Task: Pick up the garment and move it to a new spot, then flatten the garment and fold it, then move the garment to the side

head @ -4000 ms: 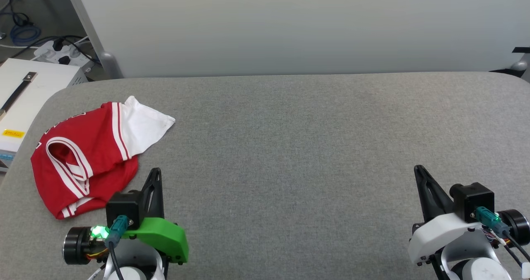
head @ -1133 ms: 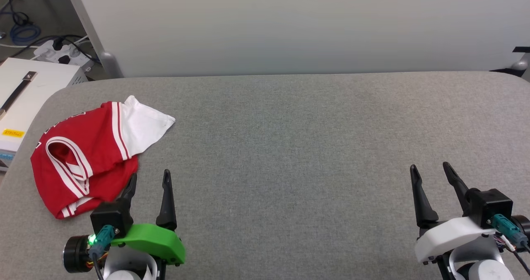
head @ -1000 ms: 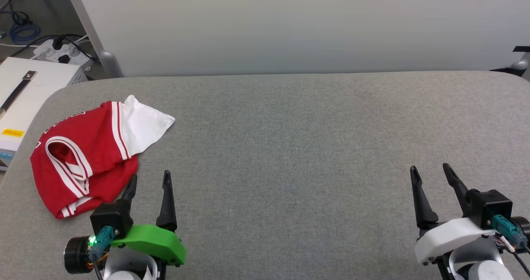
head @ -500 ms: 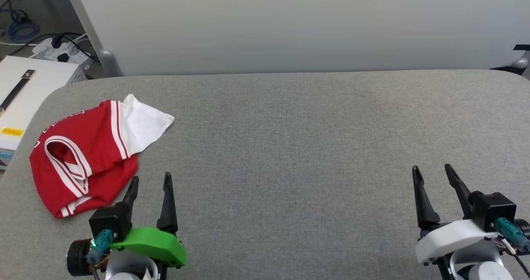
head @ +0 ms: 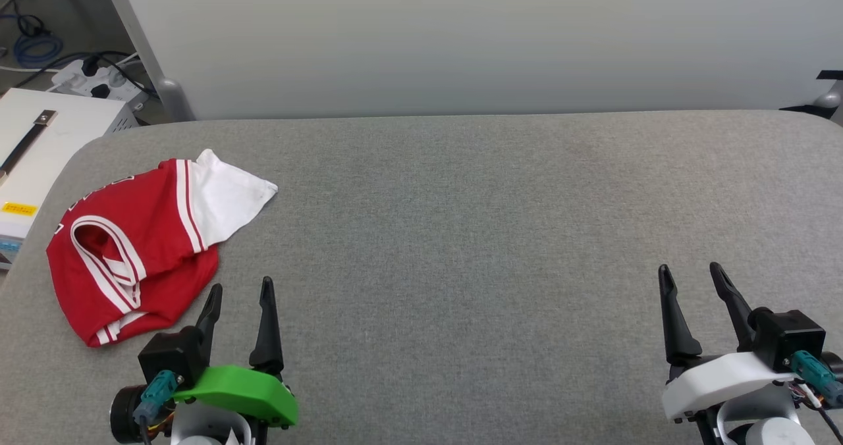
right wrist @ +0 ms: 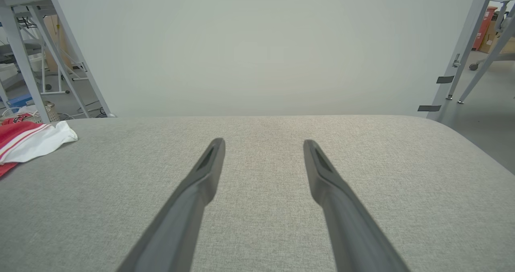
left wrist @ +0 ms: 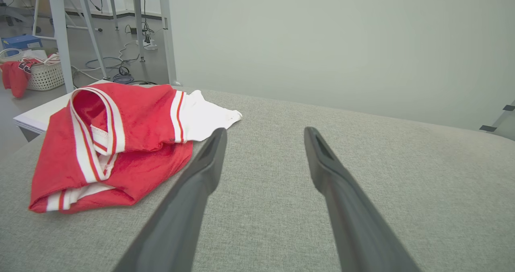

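At the front left of the grey fabric-covered bench (head: 461, 234), the left pincer (head: 240, 284) stands with its two long dark fingers spread apart and nothing between them. Its left fingertip is held well above the bench, short of the red jersey shirt (head: 132, 241), apart from the cloth. The right pincer (head: 689, 267), likewise spread and empty, sits well apart at the front right, so the left arm is clearly the nearer one to the shirt.

The shirt lies ahead and to the left of the left pincer, close to the bench's left edge. It is a crumpled heap whose long axis runs slantwise, from a folded red corner at the near left to a white sleeve at the far right. The white-striped neck opening gapes upward on its left half. Some lettering shows at its far-left edge, too small to read.
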Tool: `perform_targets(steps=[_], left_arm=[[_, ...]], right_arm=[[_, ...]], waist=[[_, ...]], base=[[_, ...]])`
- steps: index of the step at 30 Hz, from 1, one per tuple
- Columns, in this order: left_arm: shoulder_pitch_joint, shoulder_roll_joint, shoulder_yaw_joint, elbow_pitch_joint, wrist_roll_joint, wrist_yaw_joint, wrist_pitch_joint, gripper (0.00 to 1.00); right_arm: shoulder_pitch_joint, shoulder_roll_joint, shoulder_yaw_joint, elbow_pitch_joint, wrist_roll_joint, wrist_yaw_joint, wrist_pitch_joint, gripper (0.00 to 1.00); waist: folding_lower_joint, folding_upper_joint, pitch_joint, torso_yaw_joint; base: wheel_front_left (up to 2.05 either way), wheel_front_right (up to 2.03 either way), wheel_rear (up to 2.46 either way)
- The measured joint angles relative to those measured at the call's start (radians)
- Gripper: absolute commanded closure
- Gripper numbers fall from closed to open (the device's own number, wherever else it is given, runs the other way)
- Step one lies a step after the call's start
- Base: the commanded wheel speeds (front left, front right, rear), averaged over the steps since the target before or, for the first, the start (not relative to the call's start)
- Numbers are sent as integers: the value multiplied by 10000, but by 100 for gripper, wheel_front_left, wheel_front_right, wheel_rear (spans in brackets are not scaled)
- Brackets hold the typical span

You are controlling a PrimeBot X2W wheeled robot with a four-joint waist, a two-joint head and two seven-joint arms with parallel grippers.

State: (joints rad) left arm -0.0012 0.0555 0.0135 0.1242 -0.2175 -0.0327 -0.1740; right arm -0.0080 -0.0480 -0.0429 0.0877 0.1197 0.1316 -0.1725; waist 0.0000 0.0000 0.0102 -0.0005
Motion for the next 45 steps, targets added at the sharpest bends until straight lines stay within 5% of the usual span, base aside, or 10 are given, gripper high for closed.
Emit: perform_targets(steps=[19,45], left_arm=[[-5,-2,77,330,-265,-142,-407,0],[-11,-6,56,558,-656,-349,-819,0]], right_arm=[[-2,-2,104,113,439,0,-435,0],[-10,6,786,418,940,0,-844,0]], waist=[[0,0,61,623],[0,0,62,3668]], base=[[0,0,0],[0,0,0]])
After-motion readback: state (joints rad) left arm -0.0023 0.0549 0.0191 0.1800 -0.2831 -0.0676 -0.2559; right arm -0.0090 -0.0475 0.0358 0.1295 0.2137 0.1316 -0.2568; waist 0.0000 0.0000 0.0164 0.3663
